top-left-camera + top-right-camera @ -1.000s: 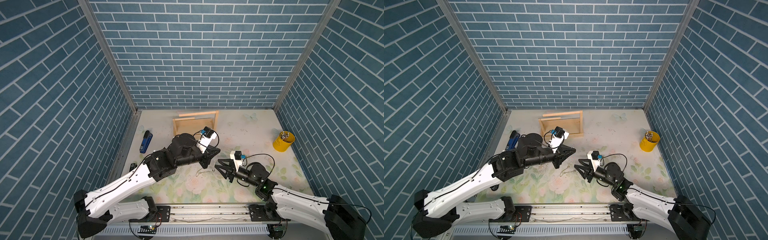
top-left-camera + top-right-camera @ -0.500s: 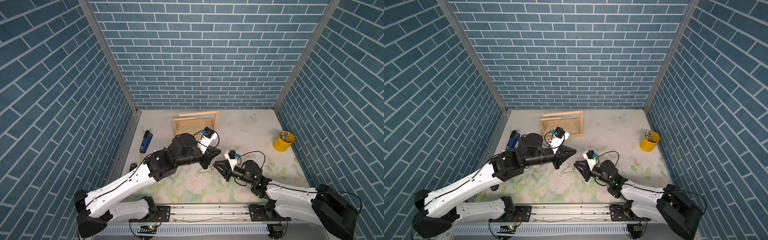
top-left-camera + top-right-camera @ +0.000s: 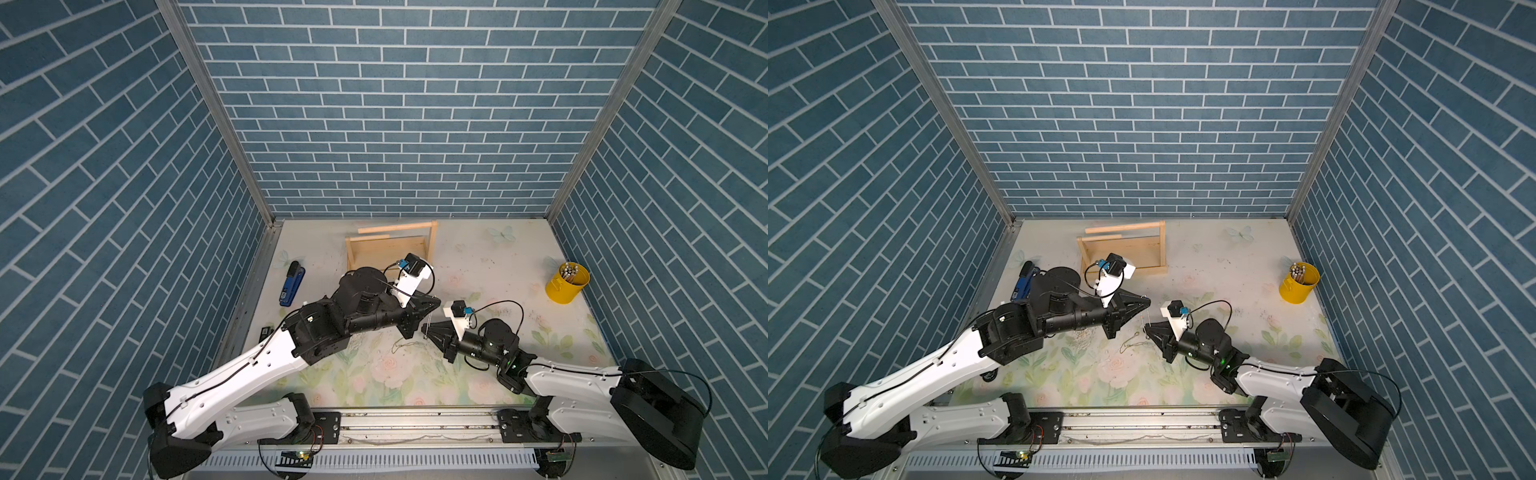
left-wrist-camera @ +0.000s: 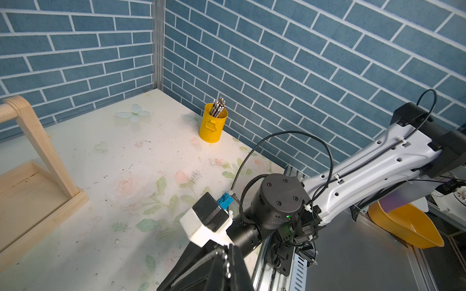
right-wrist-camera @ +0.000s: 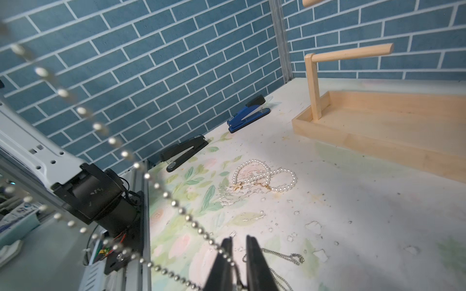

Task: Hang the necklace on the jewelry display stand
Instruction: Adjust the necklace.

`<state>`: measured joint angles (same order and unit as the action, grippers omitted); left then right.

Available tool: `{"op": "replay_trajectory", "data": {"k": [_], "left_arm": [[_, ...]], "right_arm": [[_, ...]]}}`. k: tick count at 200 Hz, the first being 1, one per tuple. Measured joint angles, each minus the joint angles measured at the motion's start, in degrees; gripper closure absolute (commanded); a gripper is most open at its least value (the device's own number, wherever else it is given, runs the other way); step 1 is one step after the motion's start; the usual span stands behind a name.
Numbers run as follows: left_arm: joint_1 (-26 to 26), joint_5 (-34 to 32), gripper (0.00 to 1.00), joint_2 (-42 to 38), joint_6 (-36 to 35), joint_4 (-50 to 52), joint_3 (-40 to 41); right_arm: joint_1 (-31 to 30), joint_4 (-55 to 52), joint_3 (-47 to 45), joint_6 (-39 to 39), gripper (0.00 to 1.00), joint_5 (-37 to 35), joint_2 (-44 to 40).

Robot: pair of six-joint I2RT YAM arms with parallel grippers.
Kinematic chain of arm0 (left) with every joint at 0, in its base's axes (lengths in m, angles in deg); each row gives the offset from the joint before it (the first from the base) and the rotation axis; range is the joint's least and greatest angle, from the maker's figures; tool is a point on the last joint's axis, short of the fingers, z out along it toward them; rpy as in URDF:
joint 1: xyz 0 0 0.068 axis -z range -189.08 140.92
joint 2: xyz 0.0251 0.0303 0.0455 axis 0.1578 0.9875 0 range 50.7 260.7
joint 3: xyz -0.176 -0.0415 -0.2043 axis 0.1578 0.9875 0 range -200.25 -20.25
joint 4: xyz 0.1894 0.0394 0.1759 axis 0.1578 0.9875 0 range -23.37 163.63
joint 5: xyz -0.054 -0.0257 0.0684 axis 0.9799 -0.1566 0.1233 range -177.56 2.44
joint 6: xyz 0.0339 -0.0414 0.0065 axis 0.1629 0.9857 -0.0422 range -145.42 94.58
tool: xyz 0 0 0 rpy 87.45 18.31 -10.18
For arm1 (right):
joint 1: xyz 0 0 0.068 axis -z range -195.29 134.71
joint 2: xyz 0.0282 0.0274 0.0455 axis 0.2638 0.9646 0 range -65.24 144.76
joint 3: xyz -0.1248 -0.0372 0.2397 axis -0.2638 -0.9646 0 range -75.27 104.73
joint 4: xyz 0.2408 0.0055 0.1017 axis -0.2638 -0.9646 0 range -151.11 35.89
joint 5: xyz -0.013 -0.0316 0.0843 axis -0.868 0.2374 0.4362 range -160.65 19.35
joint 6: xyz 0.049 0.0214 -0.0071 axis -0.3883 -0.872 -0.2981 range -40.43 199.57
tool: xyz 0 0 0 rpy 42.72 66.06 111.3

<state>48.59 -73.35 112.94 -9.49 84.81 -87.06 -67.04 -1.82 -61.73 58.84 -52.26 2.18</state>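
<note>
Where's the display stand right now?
In both top views the jewelry display stand sits at the back of the table, left of centre, beyond the left gripper, blue stapler on its left.

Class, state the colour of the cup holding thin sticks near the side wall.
Bright yellow; the cup shows best in the left wrist view.

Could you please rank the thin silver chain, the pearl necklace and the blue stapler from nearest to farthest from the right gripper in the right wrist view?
From the right gripper:
1. The thin silver chain: on the mat, right beside the fingers.
2. The pearl necklace: farther out on the floral mat.
3. The blue stapler: farthest, by the brick wall.
</note>
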Motion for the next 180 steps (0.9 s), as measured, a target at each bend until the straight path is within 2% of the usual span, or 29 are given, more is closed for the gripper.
{"op": "replay_trajectory", "data": {"k": [19, 53, 106, 117, 167, 180], "left_arm": [[0.0, -0.2, 1.0, -0.5, 0.0, 0.0, 0.3], [0.0, -1.5, 1.0, -4.1, 0.2, 0.0, 3.5], [0.0, -3.0, 0.8, -8.4, 1.3, -2.6, 15.2], [0.0, -3.0, 0.76, -8.3, 1.7, -3.5, 17.4], [0.0, -3.8, 0.42, -8.1, 1.4, -8.4, 20.8], [0.0, -4.4, 0.38, -8.3, 1.0, -9.3, 20.9]], "right_arm": [[0.0, -0.5, 0.0, 0.0, 1.0, -0.7, -0.3], [0.0, -8.4, 2.3, 0.8, 1.0, -3.8, -5.1], [0.0, -31.4, 16.6, 6.2, 1.0, -10.9, -15.9], [0.0, -35.7, 19.8, 7.3, 1.0, -11.6, -16.0], [-1.0, -52.0, 28.7, 10.5, 1.0, -14.6, -12.9], [-1.6, -55.1, 29.9, 10.8, 1.0, -15.3, -12.1]]}}
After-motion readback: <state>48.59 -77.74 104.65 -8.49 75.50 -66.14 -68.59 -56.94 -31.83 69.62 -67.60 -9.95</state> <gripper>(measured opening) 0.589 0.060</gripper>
